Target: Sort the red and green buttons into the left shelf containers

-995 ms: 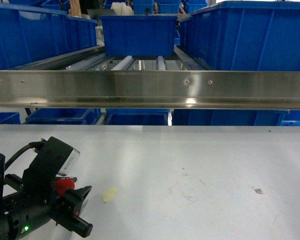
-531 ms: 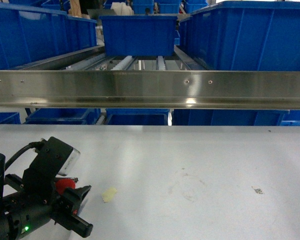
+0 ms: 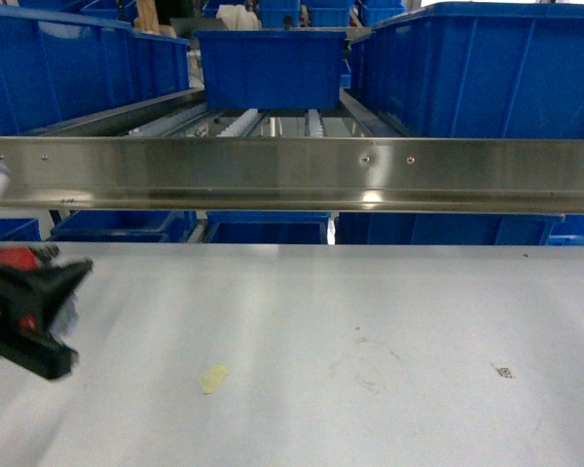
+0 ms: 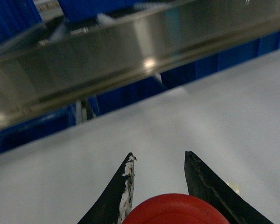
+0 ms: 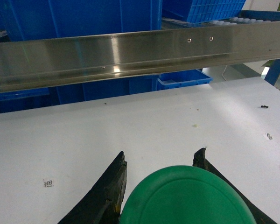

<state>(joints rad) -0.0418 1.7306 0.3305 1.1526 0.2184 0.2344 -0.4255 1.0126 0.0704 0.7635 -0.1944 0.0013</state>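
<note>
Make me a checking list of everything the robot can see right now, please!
Surface: white table, faint ring scuff, tiny specks.
Job's things: red button between the left jaws; green button between the right jaws; blue bins on the shelf behind the steel rail.
Clutter: pale yellowish scrap lying loose on the table.
Grippers: left gripper raised at the left edge, blurred, shut on the red button; right gripper shut on the green button, seen only by its wrist camera.
Cables: nothing seen.
Surroundings: more blue bins under the rail; rollers on the shelf.
</note>
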